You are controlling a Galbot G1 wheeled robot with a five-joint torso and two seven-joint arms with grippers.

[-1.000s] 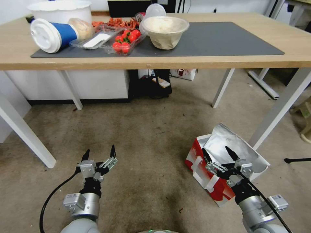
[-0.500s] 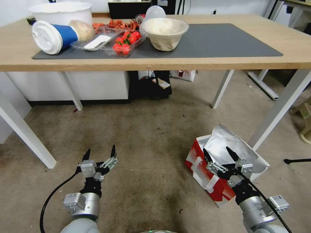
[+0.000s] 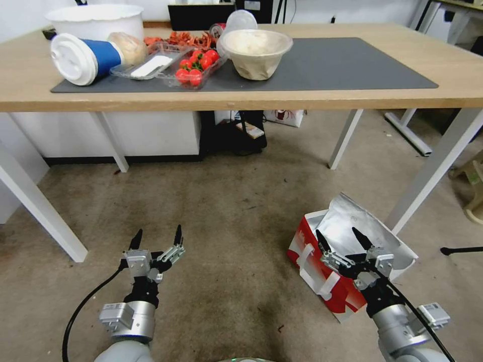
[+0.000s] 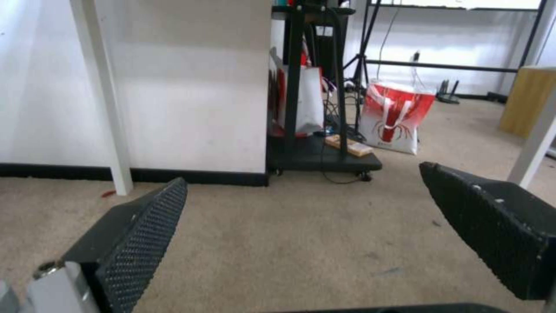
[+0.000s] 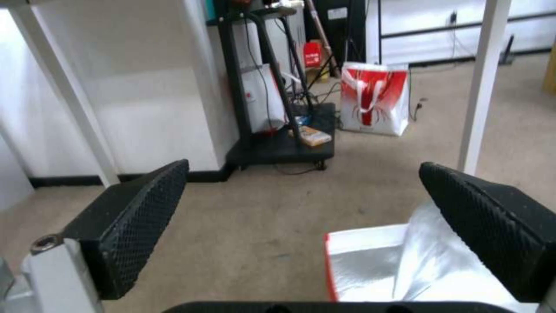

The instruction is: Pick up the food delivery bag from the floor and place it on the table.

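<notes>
The food delivery bag [image 3: 322, 271] stands on the floor [image 3: 226, 226] at the near right, close to the desk's [image 3: 352, 95] right leg, its foil-lined mouth gaping upward and white strap handles on its near-left face. The right claw [image 3: 338, 239] hangs just above that open mouth, jaws spread wide and empty; from its wrist the foil lining [image 5: 405, 261] lies directly below and slightly right of centre. The left claw [image 3: 157, 237], also spread and empty, hovers over bare carpet well apart to the left. The right arm is plainly nearer. The bag's long axis appears to run far-left to near-right.
</notes>
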